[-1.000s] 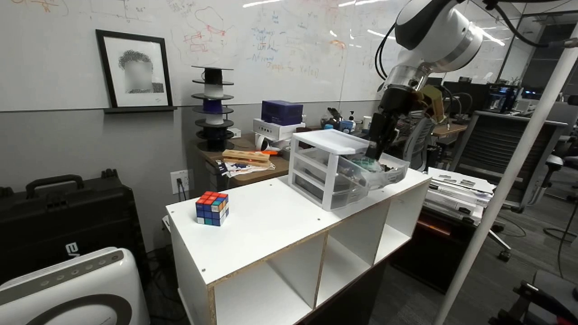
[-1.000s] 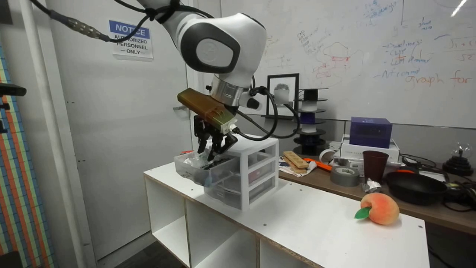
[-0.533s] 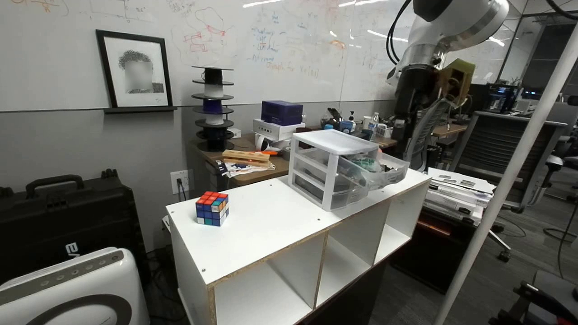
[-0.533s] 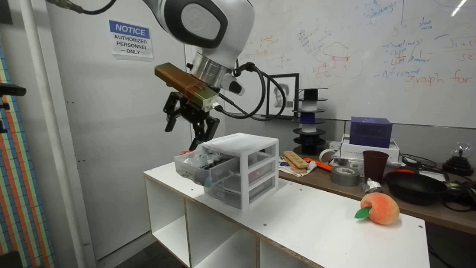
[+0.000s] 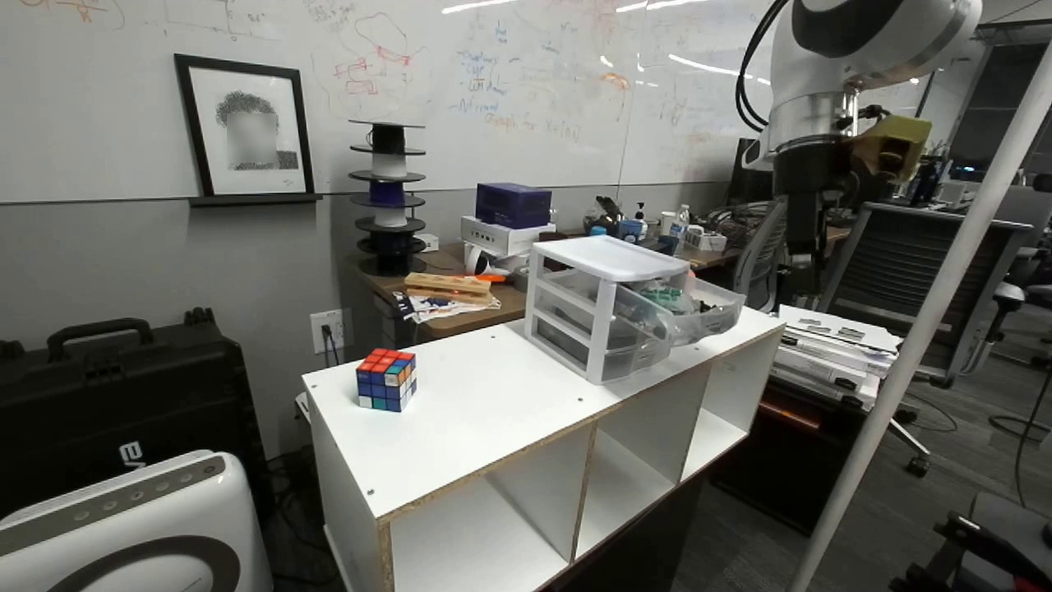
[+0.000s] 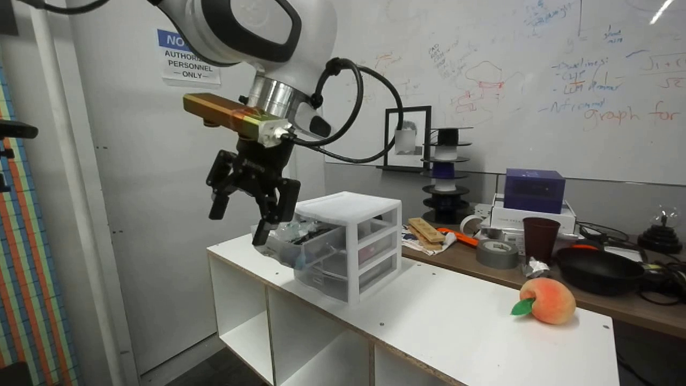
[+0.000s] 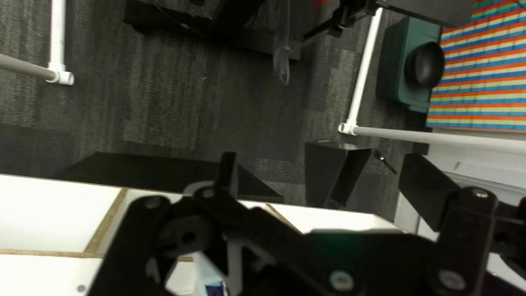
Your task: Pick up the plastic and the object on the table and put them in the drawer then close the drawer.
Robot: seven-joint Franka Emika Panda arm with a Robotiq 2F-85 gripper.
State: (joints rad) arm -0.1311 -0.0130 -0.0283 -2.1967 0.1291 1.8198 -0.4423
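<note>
Whiteboard (image 5: 493, 99) scrawl filled the upper part of both exterior views, above a white table (image 5: 485, 411). On it stood a small drawer unit (image 5: 612, 256), right of centre in an exterior view, its top drawer (image 5: 711, 323) pulled out. Crumpled clear plastic (image 5: 664, 298) with some green in it lay inside that drawer, next to dark bits (image 6: 312, 235) too jumbled to name, so I judged the plastic part done. The gripper (image 6: 240, 221), left of centre in an exterior view, hung with its jaws spread and nothing between them.

As for the object, a Rubik's cube (image 5: 386, 380) sat left of centre in an exterior view, whereas a peach (image 6: 547, 301) lay at lower right in an exterior view (the two didn't square, and I couldn't tell which was meant). If either was it, picking it up, dropping it in and closing the drawer were all left to do.

At upper left, a sign (image 6: 187, 69) read "NO", "AUTHORIZ", "PERSONNEL" and "ONLY", the arm (image 6: 305, 59) covering the rest. Red marker words (image 6: 632, 115) at upper right said "graph for". White lettering (image 5: 131, 452) on a black case (image 5: 115, 395), lower left, was too fragmentary to read.
</note>
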